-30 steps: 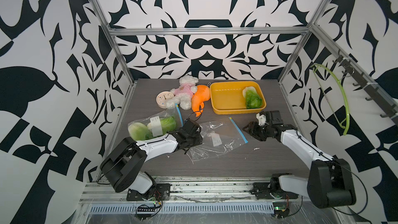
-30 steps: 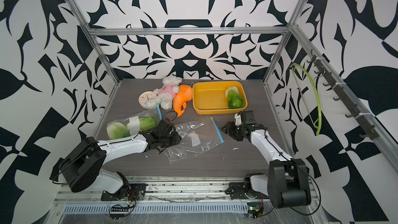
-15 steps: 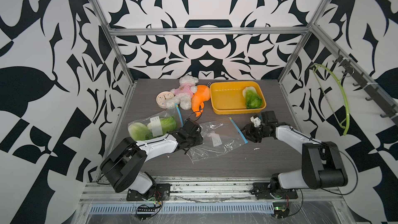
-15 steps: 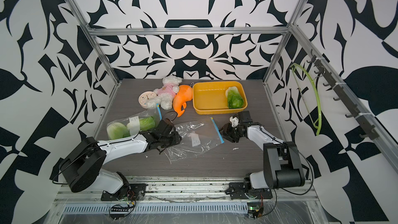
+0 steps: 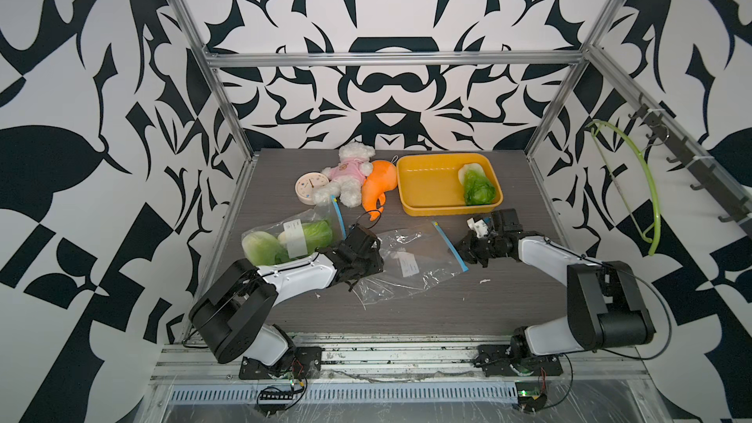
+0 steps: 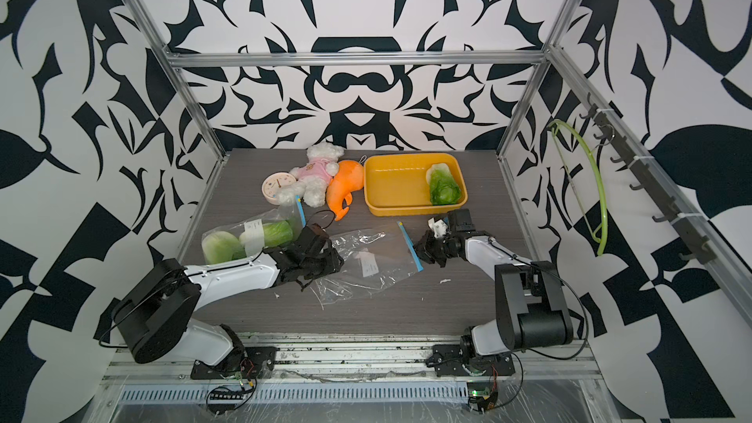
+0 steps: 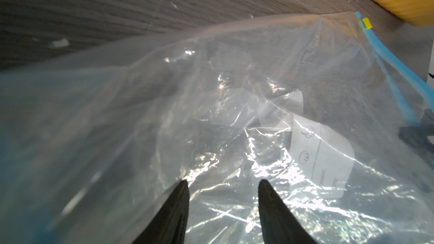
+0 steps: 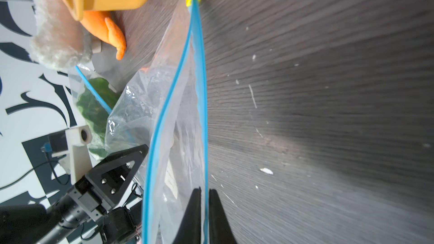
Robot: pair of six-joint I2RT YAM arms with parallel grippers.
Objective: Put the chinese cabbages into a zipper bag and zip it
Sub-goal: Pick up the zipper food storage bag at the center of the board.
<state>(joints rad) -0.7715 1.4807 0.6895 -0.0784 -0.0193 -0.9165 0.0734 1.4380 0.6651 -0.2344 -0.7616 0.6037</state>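
Observation:
A clear, empty zipper bag [image 5: 411, 266] [image 6: 366, 266] lies flat mid-table, its blue zip edge [image 8: 199, 95] facing right and gaping. My right gripper [image 5: 460, 249] [image 6: 419, 253] [image 8: 204, 190] is shut on one lip of that blue edge. My left gripper [image 5: 372, 267] [image 6: 331, 265] [image 7: 223, 181] rests on the bag's left end, open, with crinkled plastic under its fingertips. One chinese cabbage [image 5: 477, 189] [image 6: 443, 188] lies in the yellow tray [image 5: 423, 187]. Two more cabbages [image 5: 285, 238] [image 6: 244, 240] sit inside a second bag at the left.
A white plush bear [image 5: 350, 172], an orange plush toy [image 5: 380, 188] and a small round clock [image 5: 308, 190] lie at the back left. A green hanger [image 5: 647, 181] hangs on the right wall. A white scrap [image 5: 484, 280] lies on the table.
My right gripper has moved left to the bag's mouth and closed on the blue zip edge. The left arm has stayed on the bag, its jaws a little wider.

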